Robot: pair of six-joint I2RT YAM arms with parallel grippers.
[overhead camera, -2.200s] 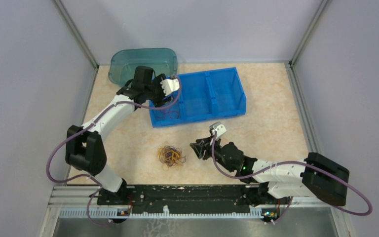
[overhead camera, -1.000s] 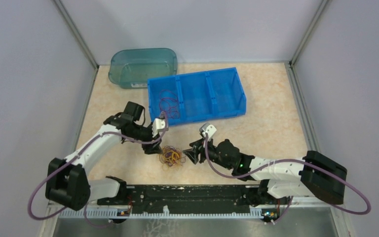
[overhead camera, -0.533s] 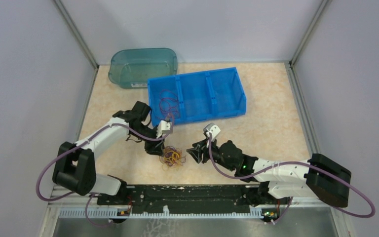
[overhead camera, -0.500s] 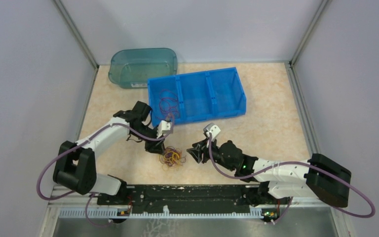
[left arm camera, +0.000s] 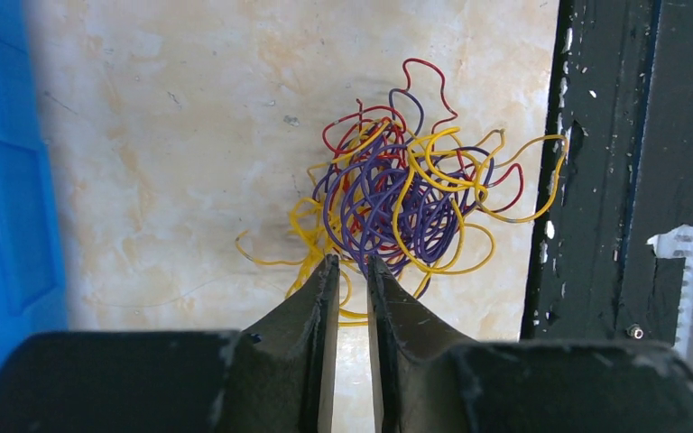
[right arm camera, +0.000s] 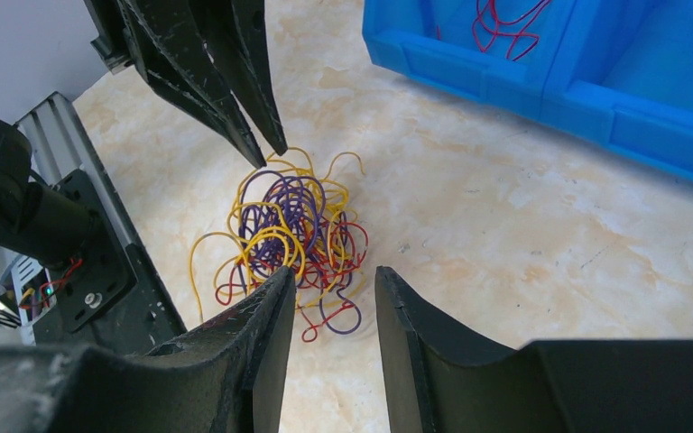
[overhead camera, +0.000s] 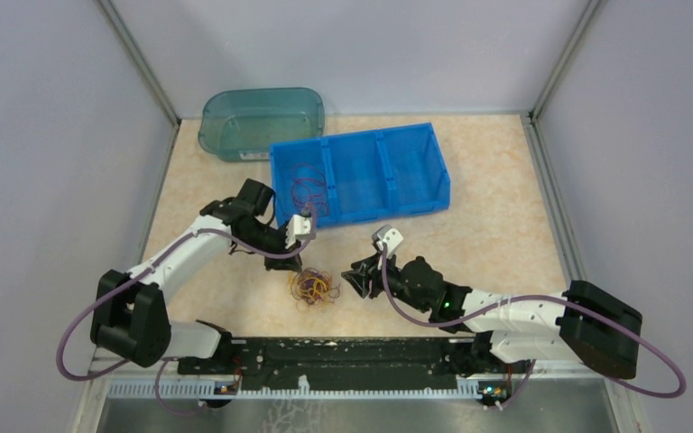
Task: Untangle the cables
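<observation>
The cables [overhead camera: 314,286] lie as one small clump of red, purple and yellow wires on the table, behind the rail. My left gripper [overhead camera: 298,263] stands at the clump's far-left edge. In the left wrist view its tips [left arm camera: 350,260] are close together with a narrow gap, and a yellow strand of the clump [left arm camera: 397,203] runs through it. My right gripper [overhead camera: 350,275] is open at the clump's right side. In the right wrist view [right arm camera: 334,271] its left finger overlaps the clump [right arm camera: 289,225], and the left gripper [right arm camera: 269,155] is opposite.
A blue three-compartment bin [overhead camera: 361,209] stands behind, with loose red and purple wires [overhead camera: 307,189] in its left compartment. A teal tub [overhead camera: 262,117] sits at the back left. The black base rail [overhead camera: 352,352] runs just in front of the clump.
My left arm came down from the blue bin to the clump's edge and its jaws narrowed to a slit. My right gripper kept its opening and barely moved.
</observation>
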